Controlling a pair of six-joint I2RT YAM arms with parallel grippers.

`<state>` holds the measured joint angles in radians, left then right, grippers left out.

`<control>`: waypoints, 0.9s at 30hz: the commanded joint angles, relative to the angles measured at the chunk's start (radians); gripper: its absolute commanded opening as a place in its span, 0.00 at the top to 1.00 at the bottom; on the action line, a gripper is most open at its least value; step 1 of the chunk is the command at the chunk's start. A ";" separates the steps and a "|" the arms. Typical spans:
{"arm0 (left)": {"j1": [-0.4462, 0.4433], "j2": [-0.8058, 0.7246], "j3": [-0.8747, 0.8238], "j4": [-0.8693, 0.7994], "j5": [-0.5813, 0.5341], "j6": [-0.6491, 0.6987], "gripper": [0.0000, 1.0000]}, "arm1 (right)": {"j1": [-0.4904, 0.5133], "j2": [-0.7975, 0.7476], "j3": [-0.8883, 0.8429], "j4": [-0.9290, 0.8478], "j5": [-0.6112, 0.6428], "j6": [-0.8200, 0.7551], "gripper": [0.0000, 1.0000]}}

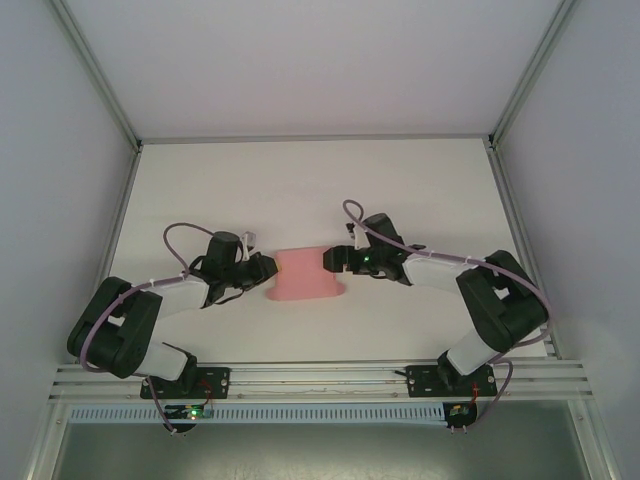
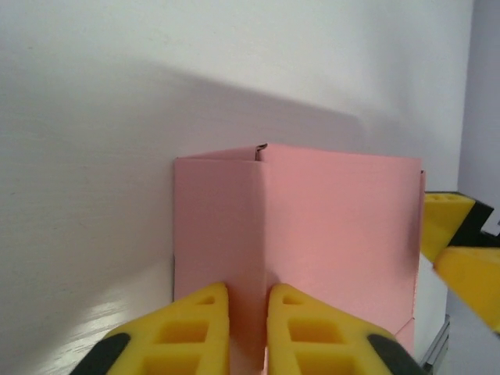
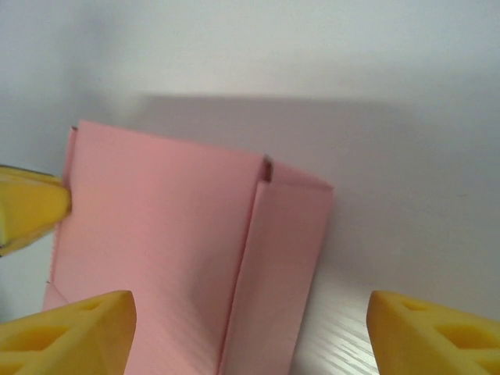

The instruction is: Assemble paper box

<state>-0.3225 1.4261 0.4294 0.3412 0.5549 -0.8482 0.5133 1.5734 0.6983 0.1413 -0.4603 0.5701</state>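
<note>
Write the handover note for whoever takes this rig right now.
Left hand: slightly open, at a folded wall of the paper box.
Right hand: open, facing the box's other side, not gripping.
Box: middle of the table, between both hands.
Done: panels creased, at least two walls standing at a corner.
Left: probably finish folding and close it; how far the rest is folded cannot be told.

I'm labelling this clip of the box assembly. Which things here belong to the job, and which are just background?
Of the job: paper box; left fingers, slightly open at one side; right fingers, open at its other side.
Not of the job: table; frame rail; arm cables.
</note>
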 commanded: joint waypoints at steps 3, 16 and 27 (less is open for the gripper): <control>0.020 0.018 -0.052 0.021 0.011 -0.012 0.89 | -0.024 -0.035 -0.002 -0.010 -0.157 0.025 0.17; 0.058 0.002 -0.094 0.042 0.033 -0.022 0.92 | 0.015 0.078 0.010 0.078 -0.286 0.139 0.11; 0.057 -0.077 -0.048 0.031 0.025 0.020 0.83 | 0.006 0.093 0.015 0.331 -0.379 0.298 0.52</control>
<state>-0.2726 1.3903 0.3634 0.4305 0.5907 -0.8677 0.5304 1.7107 0.7071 0.3691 -0.7948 0.8230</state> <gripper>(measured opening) 0.156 0.494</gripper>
